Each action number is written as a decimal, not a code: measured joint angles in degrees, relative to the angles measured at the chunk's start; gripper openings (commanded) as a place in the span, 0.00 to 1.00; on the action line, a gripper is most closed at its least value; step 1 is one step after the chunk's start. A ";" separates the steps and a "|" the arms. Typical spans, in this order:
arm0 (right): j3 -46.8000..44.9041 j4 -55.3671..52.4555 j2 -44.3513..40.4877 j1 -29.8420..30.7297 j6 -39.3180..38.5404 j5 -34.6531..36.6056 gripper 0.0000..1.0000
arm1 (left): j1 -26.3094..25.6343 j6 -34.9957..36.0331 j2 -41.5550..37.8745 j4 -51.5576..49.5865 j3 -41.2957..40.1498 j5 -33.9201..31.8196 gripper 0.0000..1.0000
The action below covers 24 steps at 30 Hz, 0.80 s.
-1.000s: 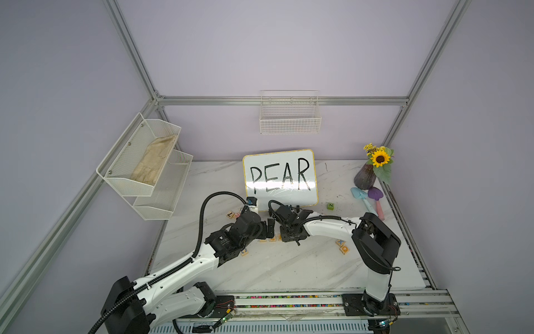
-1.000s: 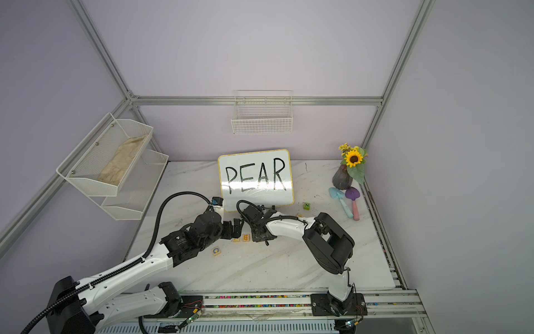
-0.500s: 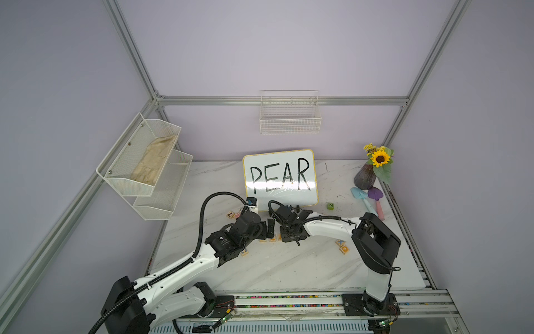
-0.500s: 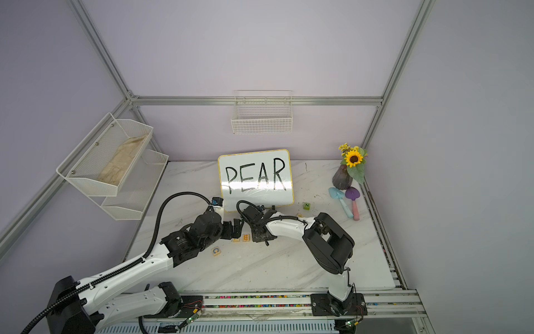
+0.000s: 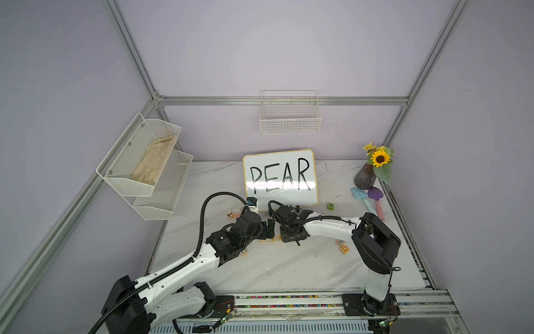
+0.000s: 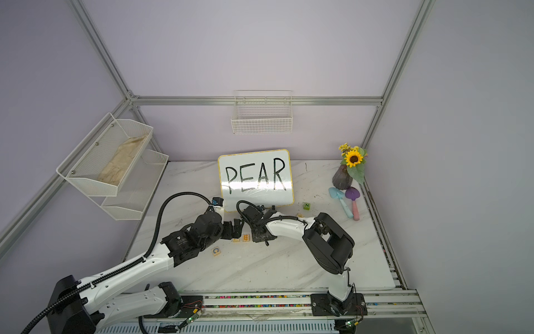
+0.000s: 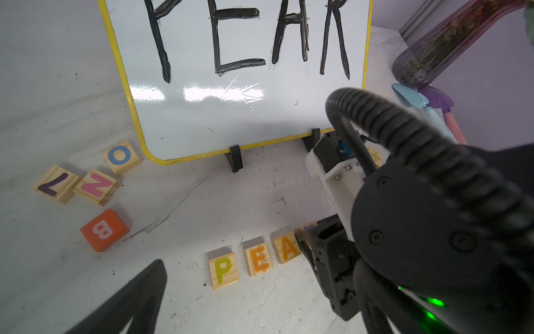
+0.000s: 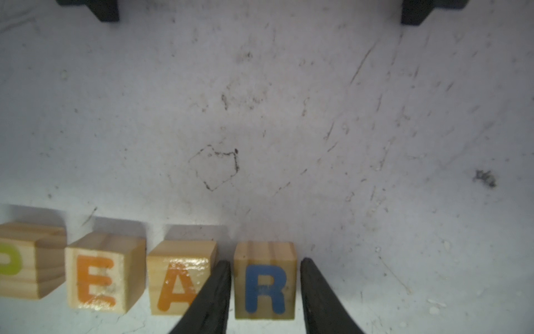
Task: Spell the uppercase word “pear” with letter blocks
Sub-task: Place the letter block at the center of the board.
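The letter blocks (image 8: 179, 277) spell P-E-A-R (matching the whiteboard (image 7: 231, 110)); right gripper (image 8: 265, 260) released around R (image 8: 265, 289), left gripper (image 6: 232, 228) spread wide

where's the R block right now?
Right wrist view: the R block sits at the robot's-right end of the row, just beside the A block, straddled by the right gripper.

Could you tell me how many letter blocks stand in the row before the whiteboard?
4: yellow P, orange E, orange A, blue R, side by side; the left wrist view hides the R.
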 measured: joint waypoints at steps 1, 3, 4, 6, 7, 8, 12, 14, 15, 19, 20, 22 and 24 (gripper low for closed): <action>0.00 0.00 0.00 0.00 0.00 0.02 0.46 | 0.00 0.00 0.00 0.00 0.00 0.00 1.00; 0.00 0.00 0.00 0.00 -0.02 0.17 0.46 | 0.00 0.00 0.00 0.00 0.00 -0.02 1.00; 0.00 0.00 -0.02 0.00 0.00 0.20 0.46 | 0.00 0.00 0.00 0.00 0.00 -0.02 1.00; 0.00 -0.07 -0.20 0.00 0.00 0.26 0.47 | 0.00 0.00 -0.02 0.02 0.00 -0.02 1.00; 0.00 -0.11 -0.31 0.00 -0.02 0.35 0.48 | 0.00 0.00 -0.07 0.07 0.00 -0.02 1.00; 0.00 -0.15 -0.52 0.04 0.00 0.50 0.48 | 0.00 0.00 -0.15 0.13 0.00 -0.02 1.00; 0.02 -0.15 -2.19 0.22 -0.02 0.83 0.49 | 0.04 0.00 -1.14 0.48 0.00 -0.13 1.00; 0.04 -0.09 -3.19 0.26 -0.04 0.96 0.49 | 0.04 0.00 -2.16 0.83 -0.13 -0.33 1.00; 0.17 -0.13 -3.78 0.26 -0.04 1.11 0.50 | 0.07 0.02 -2.73 0.94 -0.20 -0.46 1.00; 1.70 -0.44 -4.85 0.26 -0.55 2.47 0.55 | 0.24 0.07 -4.09 1.68 -0.20 -1.20 1.00; 2.21 -0.59 -5.18 0.26 -0.83 3.37 0.56 | 0.24 0.13 -4.20 1.79 -0.20 -1.55 1.00; 2.99 -1.07 -5.79 0.26 -1.79 4.98 0.61 | 0.26 0.55 -4.20 1.75 -0.20 -2.27 1.00; 4.02 -1.70 -6.69 0.26 -3.21 7.63 0.65 | 0.35 1.11 -4.17 1.68 -0.20 -3.19 1.00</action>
